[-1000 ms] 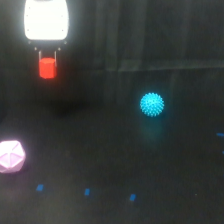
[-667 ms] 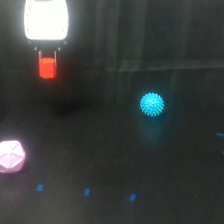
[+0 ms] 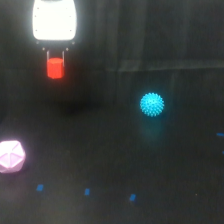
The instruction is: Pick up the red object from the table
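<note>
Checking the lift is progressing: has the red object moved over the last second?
Yes. The red object has shifted slightly closer to the cyan ball.

The robot shows as a bright white, overexposed block with rounded corners at about 11 o'clock in the exterior view. Its surface is washed out, so no markings, screws or cables can be made out on it. From its lower edge, at 6 o'clock of the block, the tool (image 3: 55, 59) hangs as two thin pale fingers (image 3: 64, 54), with small pale studs below that edge.
</note>
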